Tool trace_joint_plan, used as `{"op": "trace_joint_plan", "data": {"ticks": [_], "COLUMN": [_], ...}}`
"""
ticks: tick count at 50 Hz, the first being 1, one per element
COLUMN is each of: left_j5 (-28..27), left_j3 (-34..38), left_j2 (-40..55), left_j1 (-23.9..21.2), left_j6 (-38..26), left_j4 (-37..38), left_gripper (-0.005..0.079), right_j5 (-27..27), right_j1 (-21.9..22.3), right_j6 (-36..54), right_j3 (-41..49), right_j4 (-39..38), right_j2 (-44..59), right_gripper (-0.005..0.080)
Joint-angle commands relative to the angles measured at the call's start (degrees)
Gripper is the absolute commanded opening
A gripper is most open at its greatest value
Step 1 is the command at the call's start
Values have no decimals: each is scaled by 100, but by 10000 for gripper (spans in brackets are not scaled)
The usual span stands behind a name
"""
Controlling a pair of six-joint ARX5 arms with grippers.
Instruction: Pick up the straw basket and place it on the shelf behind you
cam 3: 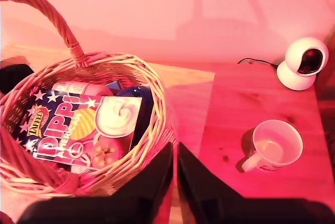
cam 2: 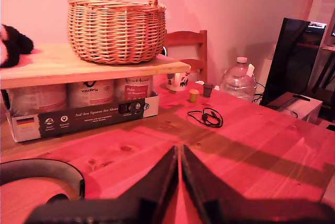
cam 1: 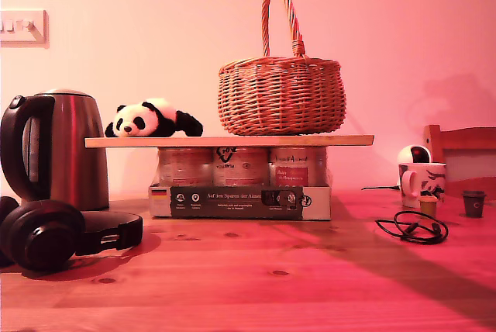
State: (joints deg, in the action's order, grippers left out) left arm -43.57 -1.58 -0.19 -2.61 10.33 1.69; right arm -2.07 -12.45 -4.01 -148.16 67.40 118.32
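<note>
From the exterior view the straw basket (cam 1: 280, 95) sits on the shelf (cam 1: 229, 141) atop a carton (cam 1: 240, 202) reading "Auf den Spuren der Ahnen", my first hand (cam 2: 180, 182) pressed together over the desk (cam 2: 251, 145), my second hand (cam 3: 175, 182) together above a "PIPPI" packet (cam 3: 86, 130) inside.

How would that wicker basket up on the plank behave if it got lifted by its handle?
The straw basket looks stiff: its woven sides hold a bulging shape. It probably weighs more than an empty one, since a printed packet and other items lie inside. Hung from the tall arched handle, it may swing or tilt, as the load looks uneven.
</note>
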Motion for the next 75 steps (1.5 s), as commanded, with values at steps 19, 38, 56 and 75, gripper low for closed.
{"op": "trace_joint_plan", "data": {"ticks": [19,38,56,75], "left_j5": [85,223,516,721], "left_j3": [39,39,39,39], "left_j2": [-55,-55,-55,-55], "left_j1": [-17,-17,-17,-17], "left_j6": [15,15,15,20], "left_j4": [-22,17,203,94], "left_gripper": [-19,-19,-19,-18], "right_j5": [-4,24,577,658], "right_j1": [-181,-295,-291,-323], "right_j6": [52,323,643,616], "right_j3": [1250,1394,1425,1425], "right_j4": [-490,-1751,-3121,-3486], "right_j2": [2,0,-52,-61], "right_gripper": [-10,-10,-10,-10]}}
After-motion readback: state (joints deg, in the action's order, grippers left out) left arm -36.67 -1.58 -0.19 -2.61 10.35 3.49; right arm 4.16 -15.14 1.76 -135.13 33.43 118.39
